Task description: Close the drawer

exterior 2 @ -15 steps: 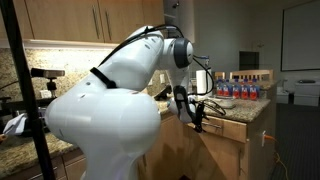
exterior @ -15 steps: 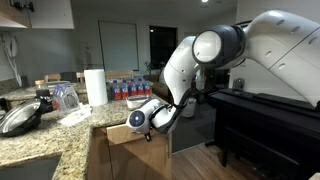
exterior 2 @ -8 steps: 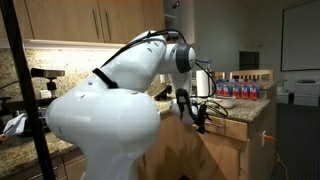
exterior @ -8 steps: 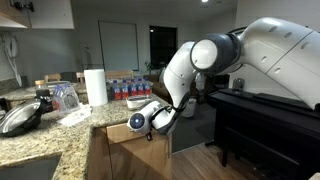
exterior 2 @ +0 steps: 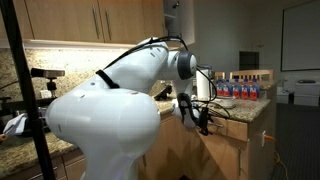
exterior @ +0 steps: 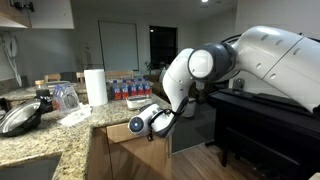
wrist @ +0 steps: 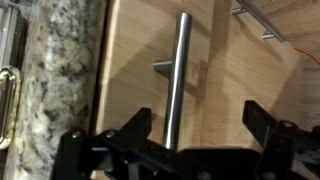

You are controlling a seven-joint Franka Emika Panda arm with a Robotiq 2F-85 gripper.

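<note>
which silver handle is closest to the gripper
The long handle down the middle of the wrist view, by the gripper; the other handle sits in the top corner.

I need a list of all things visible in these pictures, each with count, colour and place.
drawer: one, light-brown wood, below the countertop edge
bar handle: one, silver, on the drawer front
second bar handle: one, silver, neighbouring wood front
countertop: one, speckled granite, beside the drawer
paper towel roll: one, white, upright on the countertop
water bottles: count unclear, red-blue labels, beside the roll
pan: one, dark, on the countertop
upper cabinets: several, brown wood, on the wall
black furniture: one, black, beyond the arm
robot arm: one, white, reaching to the drawer
end effector: one, black, open, facing the bar handle
</note>
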